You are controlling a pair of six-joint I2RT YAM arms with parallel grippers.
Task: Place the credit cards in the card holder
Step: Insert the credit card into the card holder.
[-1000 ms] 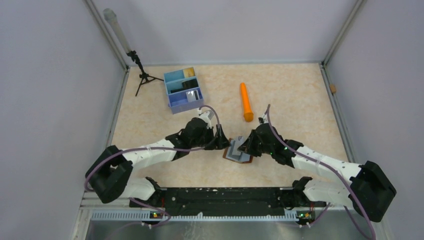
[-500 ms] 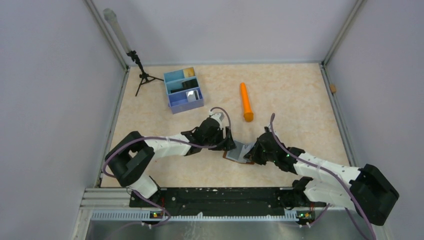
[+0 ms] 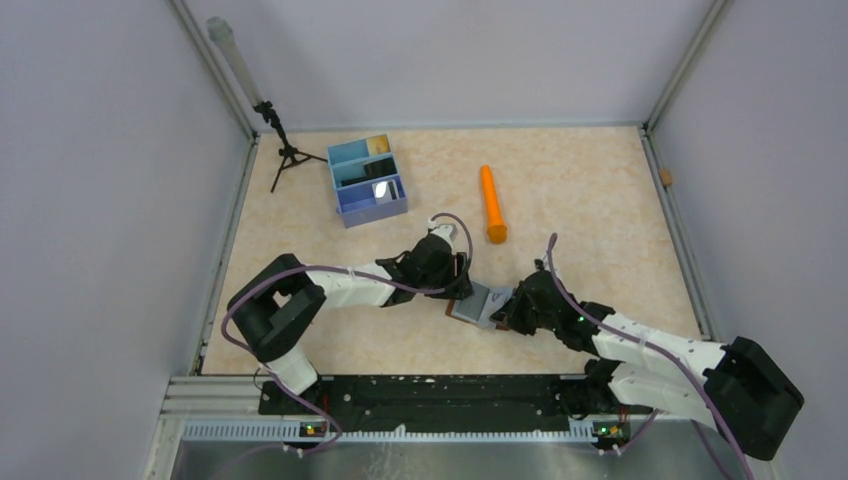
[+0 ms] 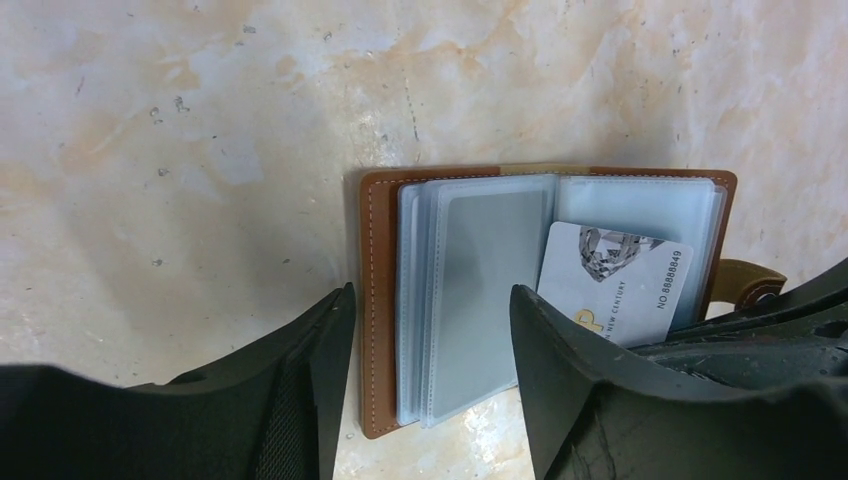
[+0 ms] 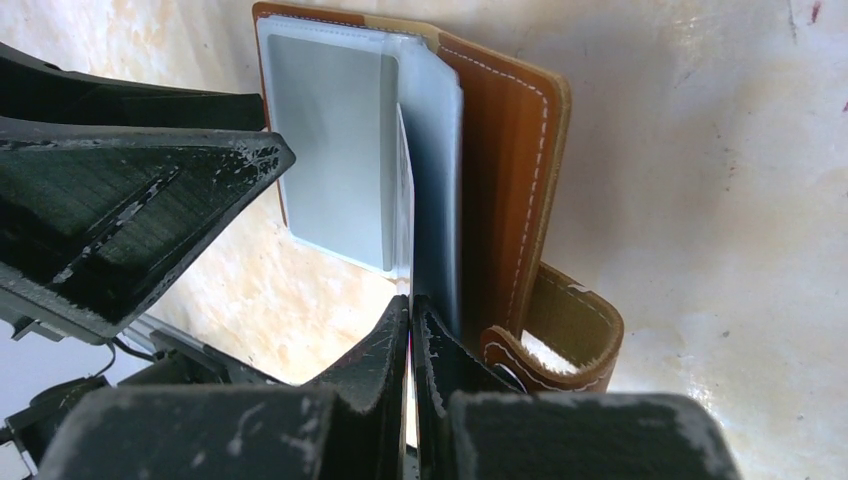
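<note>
Now: R gripper pinches white card at card holder sleeve; L gripper spread astride holder's edge. Risk: card misses slot, unpinned holder slides.

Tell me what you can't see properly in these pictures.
- Top view: the left tool and right tool cover part of the brown leather card holder; its pockets look too small to count.
- Left wrist view: the right tool hides the lower corner of the white diamond-picture card.
- Right wrist view: that card is edge-on, face unseen.
- Top view: cards in the blue plastic tray are too small to read.
</note>
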